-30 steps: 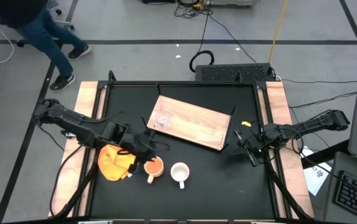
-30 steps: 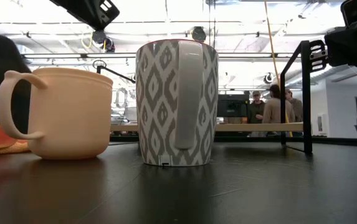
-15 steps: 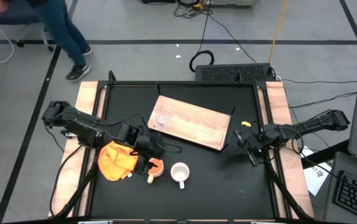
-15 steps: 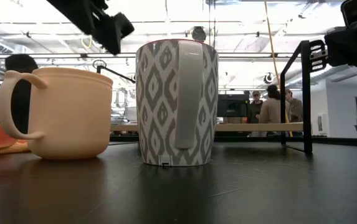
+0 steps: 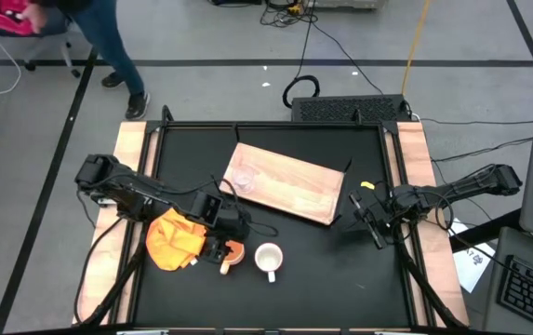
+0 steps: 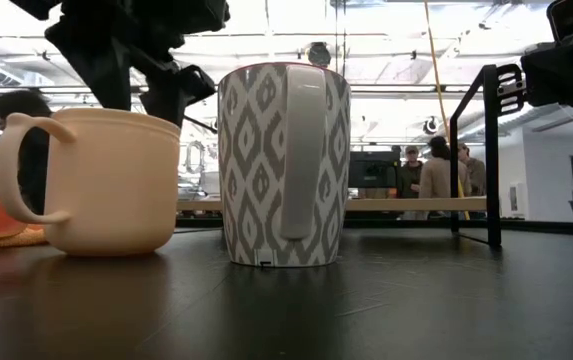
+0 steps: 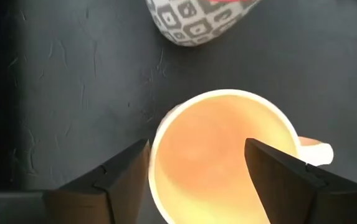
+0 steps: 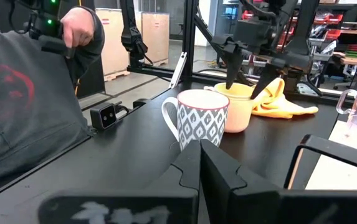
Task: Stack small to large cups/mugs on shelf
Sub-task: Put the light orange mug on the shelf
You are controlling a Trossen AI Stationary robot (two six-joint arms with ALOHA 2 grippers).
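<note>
1. Left gripper (image 7: 197, 165): has come down over the yellow-orange mug (image 7: 222, 149) within the last second; a second ago it was up and off to the cloth side. Fingers spread, one either side of the rim, not closed on it. Judgement: a grasp of this mug is about to start; nothing is lifted yet.
2. Just beyond the gripper: the white patterned mug (image 7: 194, 22), close to the yellow-orange one but apart. Unmoved.
3. Behind the gripper, on its arm side: orange-yellow cloth (image 5: 173, 240), beside the yellow-orange mug.
4. Farther off, past both mugs: the shelf (image 5: 289, 181), with the clear glass cup (image 5: 243, 177) on its near corner. Both mugs remain on the black tabletop, so stacking is mostly undone.
5. Right gripper (image 5: 375, 221): parked well apart at the table's right edge, fingers pressed together per its wrist view.
6. Views: the left wrist view alone shows the finger-to-rim gaps; the low view shows gripper height at the rim; the high view best shows the shelf layout.
</note>
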